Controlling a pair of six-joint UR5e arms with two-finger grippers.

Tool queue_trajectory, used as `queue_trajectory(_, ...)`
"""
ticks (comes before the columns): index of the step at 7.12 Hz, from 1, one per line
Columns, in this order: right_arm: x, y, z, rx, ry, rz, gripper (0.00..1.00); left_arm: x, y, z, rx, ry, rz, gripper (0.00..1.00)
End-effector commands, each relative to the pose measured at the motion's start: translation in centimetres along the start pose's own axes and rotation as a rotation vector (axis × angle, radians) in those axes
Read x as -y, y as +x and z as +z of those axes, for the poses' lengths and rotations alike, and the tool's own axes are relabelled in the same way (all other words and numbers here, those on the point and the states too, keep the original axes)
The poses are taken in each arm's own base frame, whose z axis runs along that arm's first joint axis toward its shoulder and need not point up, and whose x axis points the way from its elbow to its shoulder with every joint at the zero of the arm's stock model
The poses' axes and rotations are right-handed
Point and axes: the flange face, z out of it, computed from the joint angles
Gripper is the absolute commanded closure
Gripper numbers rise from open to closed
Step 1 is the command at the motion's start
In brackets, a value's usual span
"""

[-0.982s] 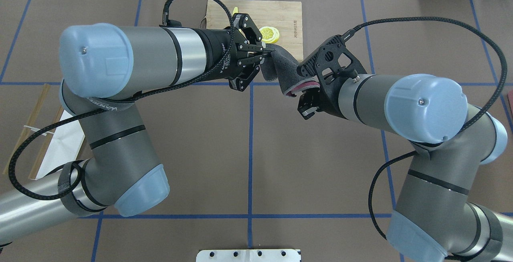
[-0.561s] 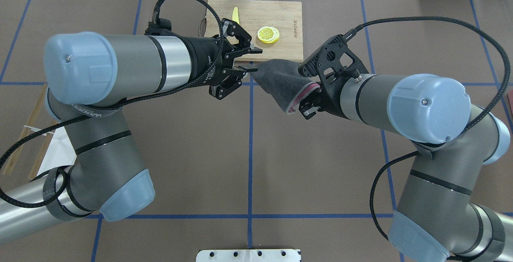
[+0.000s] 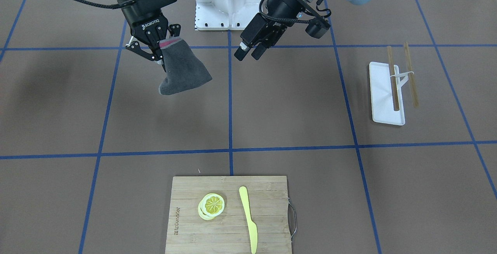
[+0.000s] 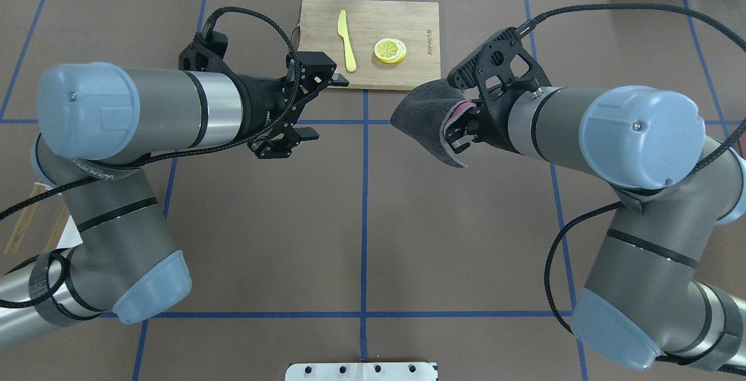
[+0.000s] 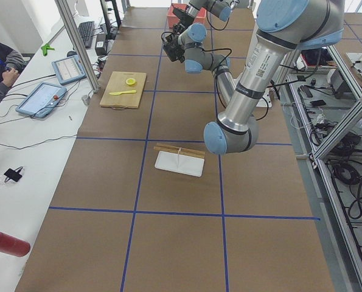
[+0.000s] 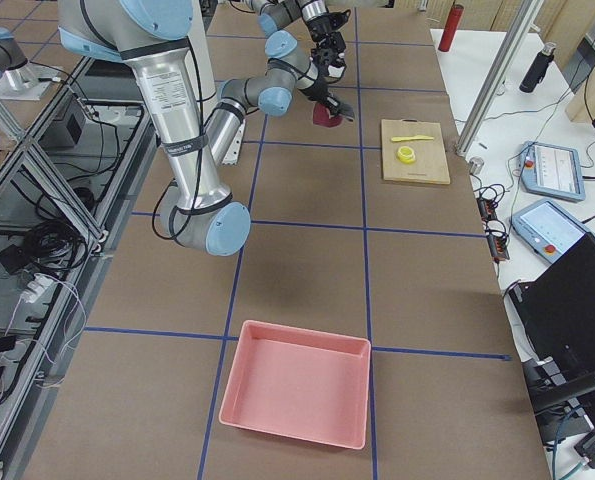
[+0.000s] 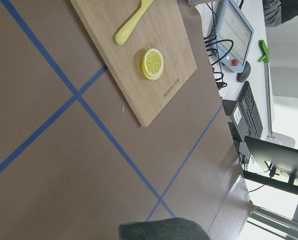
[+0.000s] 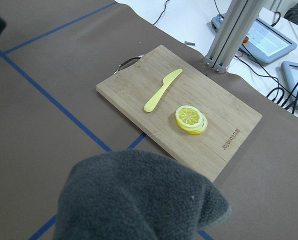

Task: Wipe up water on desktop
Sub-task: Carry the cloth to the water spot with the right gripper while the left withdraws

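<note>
Desktop, a brown surface with blue tape lines, fills almost the whole overhead view. A little right of centre in that view, the right gripper is clamped on the pink-edged end of a grey cloth, which hangs from it over the surface. A little left of centre, the left gripper has its fingers wide apart and holds nothing. At the top centre lies a bamboo cutting board with lemon slices and a yellow knife on it.
</note>
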Motion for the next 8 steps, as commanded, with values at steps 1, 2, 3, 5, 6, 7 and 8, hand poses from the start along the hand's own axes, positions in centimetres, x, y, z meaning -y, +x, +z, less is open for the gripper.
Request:
queue_trajectory(1, -0.6, 4.1, 0.2, -0.075, -0.017, 0.026, 1.0, 4.9, -6.3, 0.2, 0.179, 0.04, 0.301, 0.02)
queue_trajectory(2, -1.5, 6.7, 0.3, -0.12, -0.039, 0.041, 1.0, 7.4, -8.0, -1.4, 0.27, 0.026, 0.421, 0.01)
queue_trajectory(3, -3.6, 9.3, 0.7, -0.165, -0.082, 0.054, 1.0, 9.4, -9.9, -4.1, 0.337, -0.005, 0.525, 0.01)
queue_trajectory(5, -6.8, 14.7, 0.4, -0.201, -0.168, 0.1, 1.0, 18.1, -14.6, -12.0, 0.434, -0.062, 0.701, 0.01)
queue_trajectory(6, -7.3, 17.7, 0.2, -0.169, -0.217, 0.147, 1.0, 21.9, -18.2, -15.1, 0.505, -0.05, 0.785, 0.01)
queue_trajectory(7, -8.6, 20.2, -0.1, -0.17, -0.264, 0.148, 1.0, 24.6, -21.8, -18.2, 0.577, -0.063, 0.882, 0.01)
queue_trajectory(8, -10.8, 22.8, -0.8, -0.193, -0.303, 0.119, 1.0, 27.7, -25.4, -21.9, 0.625, -0.098, 0.943, 0.01)
